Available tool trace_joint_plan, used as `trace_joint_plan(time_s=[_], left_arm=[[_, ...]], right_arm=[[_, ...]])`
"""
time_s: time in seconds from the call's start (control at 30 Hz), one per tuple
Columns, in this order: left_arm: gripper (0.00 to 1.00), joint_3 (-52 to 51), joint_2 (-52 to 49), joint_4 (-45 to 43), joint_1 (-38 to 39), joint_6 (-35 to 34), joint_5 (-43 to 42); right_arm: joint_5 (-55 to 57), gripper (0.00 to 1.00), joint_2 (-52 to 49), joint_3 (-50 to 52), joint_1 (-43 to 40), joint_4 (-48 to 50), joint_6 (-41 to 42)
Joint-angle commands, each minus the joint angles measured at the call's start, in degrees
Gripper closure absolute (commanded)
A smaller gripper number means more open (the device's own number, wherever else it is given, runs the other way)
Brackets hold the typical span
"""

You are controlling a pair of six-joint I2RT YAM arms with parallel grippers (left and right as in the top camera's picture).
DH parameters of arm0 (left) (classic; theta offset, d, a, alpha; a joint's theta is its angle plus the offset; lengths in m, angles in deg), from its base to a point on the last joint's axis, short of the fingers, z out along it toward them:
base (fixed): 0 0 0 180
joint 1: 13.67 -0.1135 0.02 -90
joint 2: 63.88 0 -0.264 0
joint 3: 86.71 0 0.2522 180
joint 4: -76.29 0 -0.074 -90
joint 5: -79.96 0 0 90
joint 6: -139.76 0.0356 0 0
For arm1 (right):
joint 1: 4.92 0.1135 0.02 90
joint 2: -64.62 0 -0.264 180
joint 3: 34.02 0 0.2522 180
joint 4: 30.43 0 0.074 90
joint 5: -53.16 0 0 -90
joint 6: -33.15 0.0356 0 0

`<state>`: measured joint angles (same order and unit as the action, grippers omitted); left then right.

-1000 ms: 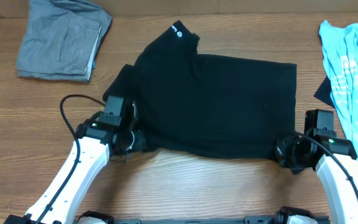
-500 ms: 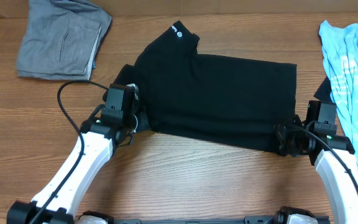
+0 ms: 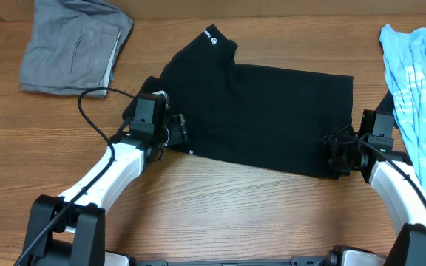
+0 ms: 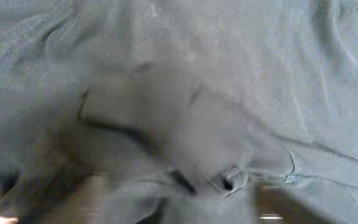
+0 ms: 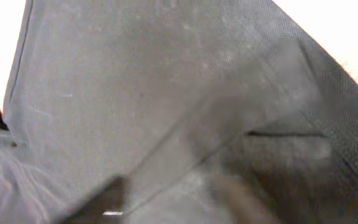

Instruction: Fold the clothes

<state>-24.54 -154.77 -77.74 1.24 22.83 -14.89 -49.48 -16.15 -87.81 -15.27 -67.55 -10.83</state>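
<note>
The clothes, a black short-sleeved T-shirt, lie spread on the wooden table, with a small white round logo on the far sleeve. The front hem is doubled back onto the body. My left gripper rests over the shirt's front left edge, and my right gripper is over its front right corner. Blurred black fabric fills the left wrist view, with a fold near the bottom. The right wrist view is equally blurred fabric. Neither view shows how the jaws stand.
A grey folded garment lies at the back left. A light blue printed shirt lies along the right edge, close to my right arm. A black cable loops up from the left arm. Bare wood runs along the front.
Both grippers have moved away from the front edge toward the back, taking the shirt's front hem with them. The shirt now reaches less far forward.
</note>
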Motion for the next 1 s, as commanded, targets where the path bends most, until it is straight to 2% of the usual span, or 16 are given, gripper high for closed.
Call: trace_joint_plan(time_s=[0.0,0.13,0.17,0.23,0.37,0.43,0.63,0.97], left_arm=[[0.00,2.5,0.7,1.4,0.1,0.7,0.7],[0.00,11.1,3.9,14.4,0.1,2.4,0.5],[0.00,12.1,4.2,16.1,0.1,2.6,0.3],[0.00,14.4,4.6,20.5,0.2,2.7,-0.2],[0.00,14.6,3.2,24.3,0.3,-1.8,-6.3],[0.00,14.6,0.2,23.3,1.1,-3.6,-9.1],[0.00,14.7,-8.9,14.9,2.0,-5.7,-10.2],[0.06,14.8,-14.5,6.8,1.9,-6.1,-10.2]], right_arm=[[-1.5,0.17,0.5,-3.3,-0.3,-1.5,-4.2],[-2.2,0.09,2.9,-13.0,-0.6,-12.8,-6.8],[-3.0,0.09,3.1,-15.0,-0.6,-14.9,-7.5],[-6.6,0.02,3.3,-18.4,-0.3,-18.4,-7.5],[-11.4,0.00,2.9,-18.9,1.6,-19.1,-7.5],[-11.5,0.00,2.2,-18.8,3.2,-19.5,-7.3],[-10.5,0.00,-1.2,-18.8,6.6,-20.0,-7.3],[-8.8,0.00,-4.2,-18.5,6.8,-21.8,-8.6]])
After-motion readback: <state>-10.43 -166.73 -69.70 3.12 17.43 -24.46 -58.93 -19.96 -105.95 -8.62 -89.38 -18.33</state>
